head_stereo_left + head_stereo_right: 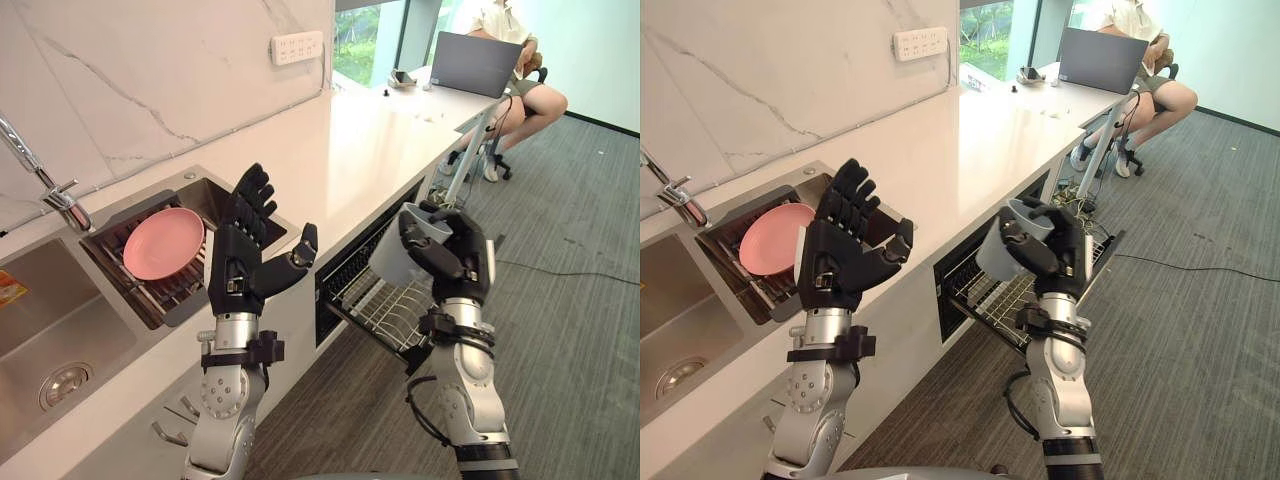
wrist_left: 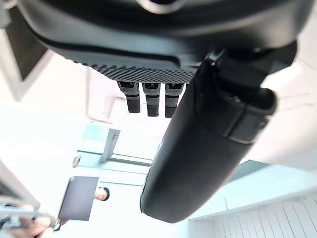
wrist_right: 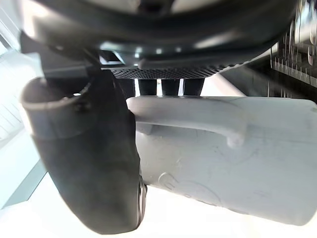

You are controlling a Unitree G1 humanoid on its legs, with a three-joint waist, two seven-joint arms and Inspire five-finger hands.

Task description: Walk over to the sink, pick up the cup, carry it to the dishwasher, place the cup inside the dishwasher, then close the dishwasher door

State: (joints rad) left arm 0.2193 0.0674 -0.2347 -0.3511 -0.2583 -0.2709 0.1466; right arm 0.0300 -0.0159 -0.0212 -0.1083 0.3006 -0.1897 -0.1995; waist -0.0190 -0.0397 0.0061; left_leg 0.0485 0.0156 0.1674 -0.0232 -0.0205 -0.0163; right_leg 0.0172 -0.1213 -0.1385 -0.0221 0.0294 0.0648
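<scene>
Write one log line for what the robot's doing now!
right hand: holding cup | cup: over pulled-out dishwasher rack | left hand: open, empty

Head stereo pair: high, tilted down, sharing worktop [image 1: 370, 150], sink [image 1: 60, 310], dishwasher rack [image 1: 385, 310]. Left wrist cam: tight along left robot hand [image 2: 208, 148], facing laptop [image 2: 78, 198]. Right wrist cam: very close on right robot hand [image 3: 89, 163] and cup [image 3: 237, 163].

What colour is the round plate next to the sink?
Pink. The plate shows best in the left eye view.
</scene>
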